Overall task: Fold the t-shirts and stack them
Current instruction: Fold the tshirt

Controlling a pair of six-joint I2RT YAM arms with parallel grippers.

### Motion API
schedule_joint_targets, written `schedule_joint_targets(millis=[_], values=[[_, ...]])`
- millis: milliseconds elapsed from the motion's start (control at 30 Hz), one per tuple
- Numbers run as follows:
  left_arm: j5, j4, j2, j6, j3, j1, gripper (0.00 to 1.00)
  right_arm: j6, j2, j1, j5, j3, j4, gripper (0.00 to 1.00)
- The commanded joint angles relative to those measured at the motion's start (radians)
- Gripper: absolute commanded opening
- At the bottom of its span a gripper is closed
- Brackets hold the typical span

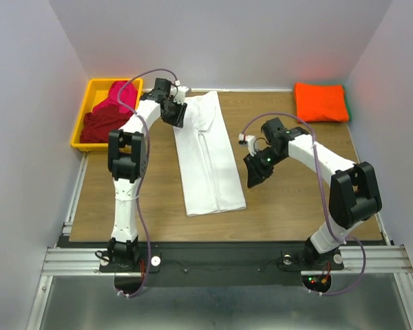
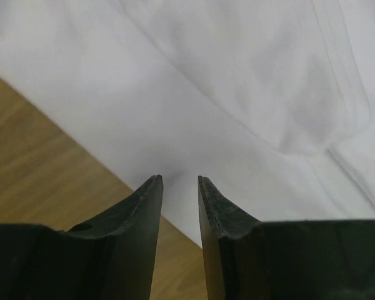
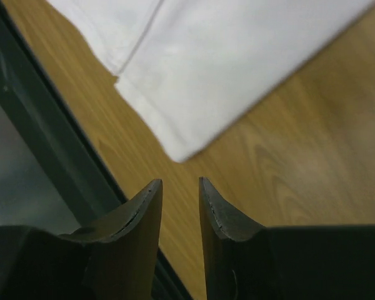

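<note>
The white t-shirt (image 1: pixel 206 155) lies folded lengthwise into a long, smooth strip down the middle of the counter (image 1: pixel 296 199), with a seam line running along its centre. The orange t-shirt (image 1: pixel 321 102) sits folded at the far right corner. The dark red t-shirt (image 1: pixel 102 128) and magenta t-shirt (image 1: pixel 121 96) are heaped in the yellow bin (image 1: pixel 89 86) at far left. The left hand (image 1: pixel 175 113) hovers at the strip's far left edge, fingers slightly parted, pinching nothing. The right hand (image 1: pixel 255 175) hangs beside the strip's near right corner, also slightly parted and empty.
</note>
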Motion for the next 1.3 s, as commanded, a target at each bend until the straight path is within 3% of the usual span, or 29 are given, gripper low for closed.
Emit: schedule_joint_targets(millis=[0,133,300,667,900,1033,1133,1267], values=[[0.067,0.114,-0.300,-0.028,-0.268,-0.015,0.41,0.038,0.006,-0.038,0.091,0.033,0.104,0.35],[0.091,0.145,-0.350,-0.048,-0.447,-0.035,0.41,0.112,0.110,-0.038,0.099,0.053,0.234,0.30],[0.131,0.198,-0.347,-0.077,-0.527,-0.049,0.41,0.216,0.172,-0.029,0.056,0.045,0.363,0.29],[0.136,0.194,-0.232,-0.081,-0.459,-0.098,0.40,0.330,0.250,0.059,0.070,-0.068,0.483,0.24],[0.153,0.162,-0.192,-0.039,-0.380,-0.098,0.41,0.339,0.173,0.060,0.051,-0.051,0.482,0.27],[0.231,0.125,-0.300,0.055,-0.379,-0.091,0.44,0.299,0.085,0.060,0.030,-0.041,0.469,0.36],[0.291,0.129,-0.486,0.165,-0.501,-0.089,0.46,0.198,-0.008,0.069,0.079,-0.064,0.448,0.47],[0.346,0.165,-0.820,0.291,-0.795,-0.091,0.50,-0.030,-0.205,0.105,0.160,-0.134,0.442,0.52]])
